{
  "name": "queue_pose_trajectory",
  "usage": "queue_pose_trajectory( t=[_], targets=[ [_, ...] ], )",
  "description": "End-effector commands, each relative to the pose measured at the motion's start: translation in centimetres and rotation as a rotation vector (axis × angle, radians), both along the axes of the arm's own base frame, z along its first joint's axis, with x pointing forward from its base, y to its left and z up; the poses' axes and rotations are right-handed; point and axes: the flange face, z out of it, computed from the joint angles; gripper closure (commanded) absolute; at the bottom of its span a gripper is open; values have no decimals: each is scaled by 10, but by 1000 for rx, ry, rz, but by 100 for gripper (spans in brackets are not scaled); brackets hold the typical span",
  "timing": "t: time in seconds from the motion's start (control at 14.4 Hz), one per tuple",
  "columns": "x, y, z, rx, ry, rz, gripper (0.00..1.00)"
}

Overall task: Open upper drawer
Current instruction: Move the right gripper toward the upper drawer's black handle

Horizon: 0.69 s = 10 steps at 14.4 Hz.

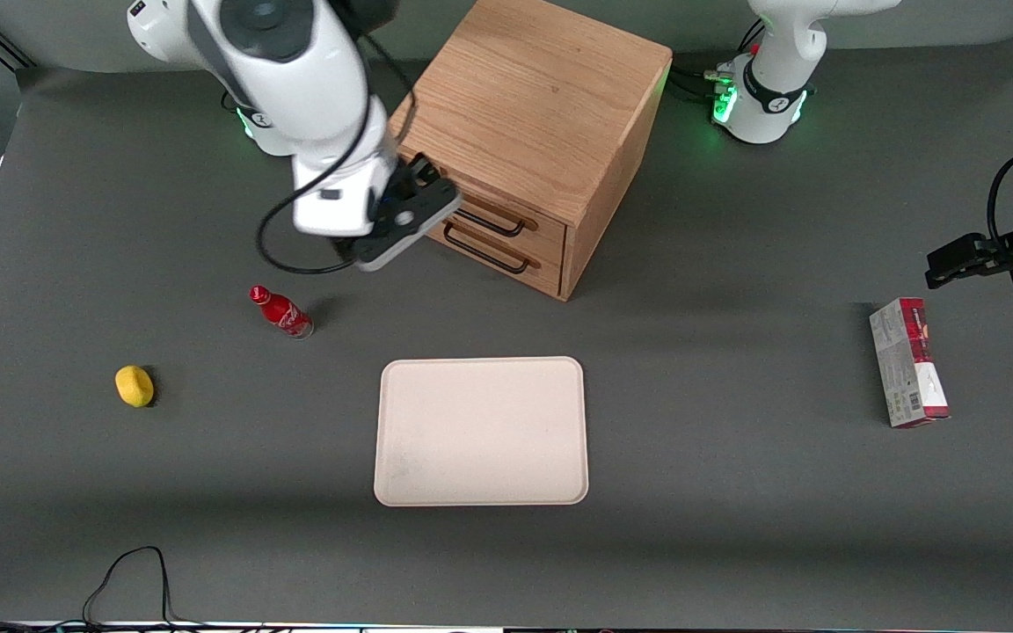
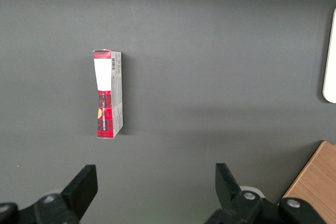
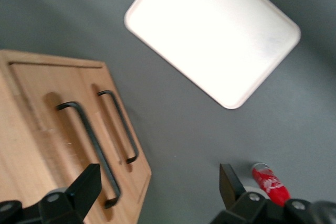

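Though the spread pincer (image 1: 423,189) hovers empty before the cabinet (image 1: 542,114), at twelve o'clock from the tray (image 1: 480,431), the shut upper drawer (image 1: 506,211) should slide stiffly; grip its thin, rigid handle (image 1: 491,222) mid-bar.

Grained oak-look cabinet (image 1: 533,97), thin black bar handles, matt grey table (image 1: 735,492)

A dark grey surface (image 1: 717,492) carries an oak cabinet (image 1: 531,132), cream tray (image 1: 481,431), red bottle (image 1: 281,311), carton (image 1: 907,362), and what looks like a lemon (image 1: 134,386); the hand (image 1: 423,207) hovers, open, before the cabinet.
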Motion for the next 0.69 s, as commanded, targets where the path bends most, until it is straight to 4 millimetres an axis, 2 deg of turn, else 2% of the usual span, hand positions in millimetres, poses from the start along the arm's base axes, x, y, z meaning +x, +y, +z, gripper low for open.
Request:
queue_pose_trajectory(
  t=[0.0, 0.14, 0.42, 0.62],
  targets=[
    [-25, 35, -19, -43, 17, 71, 0],
    [-32, 42, -29, -65, 13, 184, 0],
    [-25, 32, -37, -38, -1, 373, 0],
    [-28, 30, -43, -21, -1, 381, 0]
  ],
)
